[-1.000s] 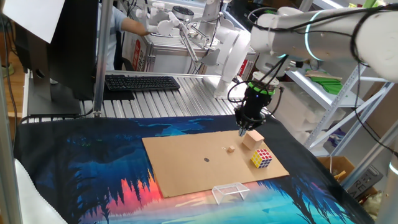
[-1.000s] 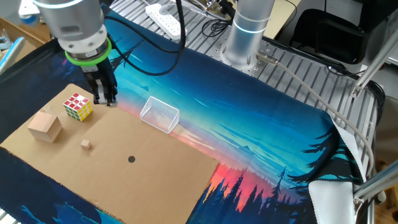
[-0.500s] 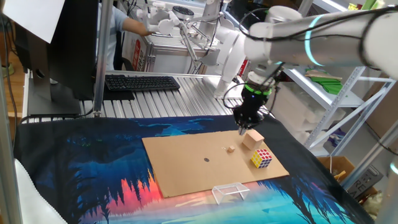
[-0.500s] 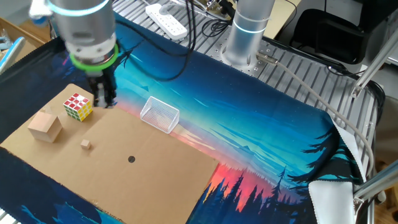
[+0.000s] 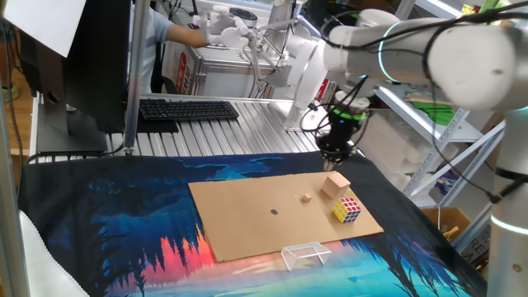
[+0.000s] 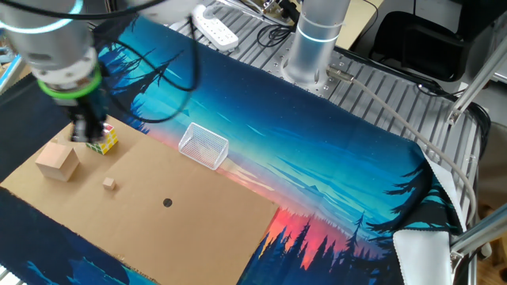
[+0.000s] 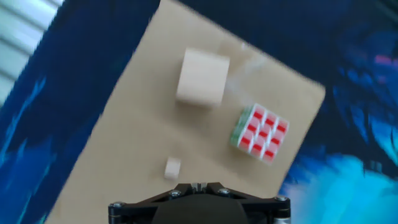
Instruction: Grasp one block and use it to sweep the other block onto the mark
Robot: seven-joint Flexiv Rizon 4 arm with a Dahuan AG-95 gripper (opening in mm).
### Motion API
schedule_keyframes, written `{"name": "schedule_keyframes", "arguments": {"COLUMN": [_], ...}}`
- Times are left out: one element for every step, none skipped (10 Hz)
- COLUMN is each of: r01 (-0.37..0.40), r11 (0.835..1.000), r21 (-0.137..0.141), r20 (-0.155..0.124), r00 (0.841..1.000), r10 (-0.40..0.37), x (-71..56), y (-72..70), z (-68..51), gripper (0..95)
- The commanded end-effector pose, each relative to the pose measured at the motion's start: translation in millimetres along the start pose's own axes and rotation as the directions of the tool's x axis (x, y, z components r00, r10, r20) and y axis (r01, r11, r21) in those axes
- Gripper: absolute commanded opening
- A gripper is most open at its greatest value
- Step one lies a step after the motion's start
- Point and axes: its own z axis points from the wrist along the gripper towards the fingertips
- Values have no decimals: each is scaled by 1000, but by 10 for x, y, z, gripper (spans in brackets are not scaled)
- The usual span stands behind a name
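Observation:
The plain tan wooden cube [image 5: 336, 185] [image 6: 58, 162] [image 7: 203, 78] sits on the brown cardboard sheet [image 5: 239, 219]. The tiny tan piece [image 5: 305, 197] [image 6: 109, 184] [image 7: 173, 167] lies a short way from it. The small dark mark [image 5: 275, 211] [image 6: 167, 203] is further along the sheet, out of the hand view. My gripper [image 5: 337, 153] [image 6: 85, 136] [image 7: 199, 185] hovers above the sheet's edge near the cube, fingers together and holding nothing. It touches neither block.
A multicoloured puzzle cube [image 5: 347, 209] [image 6: 104, 142] [image 7: 261, 132] stands beside the tan cube, partly behind my fingers in the other fixed view. A clear plastic frame [image 5: 304, 254] [image 6: 203, 146] sits at the sheet's edge. A keyboard [image 5: 188, 109] lies beyond the cloth.
My gripper has shifted sideways from beside the puzzle cube to above it, closer to the tan cube. The blocks have not moved.

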Motion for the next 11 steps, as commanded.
{"name": "schedule_keyframes", "arguments": {"r01": [-10,-8,-4,-1,-4,-18,-27,-54,-80,-101,-122], "r11": [1000,1000,1000,1000,1000,1000,999,998,996,994,992], "r21": [-16,-13,-10,-10,-13,-17,-19,-26,-32,-34,-41], "r20": [22,24,23,26,25,21,21,28,34,39,47], "r00": [1000,1000,1000,1000,1000,1000,999,998,996,994,991], "r10": [10,9,4,1,4,18,27,55,81,102,124], "x": [-307,-379,-527,-645,-737,-815,-847,-909,-965,-1012,-1070], "y": [-46,-59,-95,-122,-133,-125,-113,-70,-21,16,49], "z": [80,113,184,224,241,238,235,239,266,299,351], "gripper": [0,0,0,0,190,190,190,190,380,380,380]}}
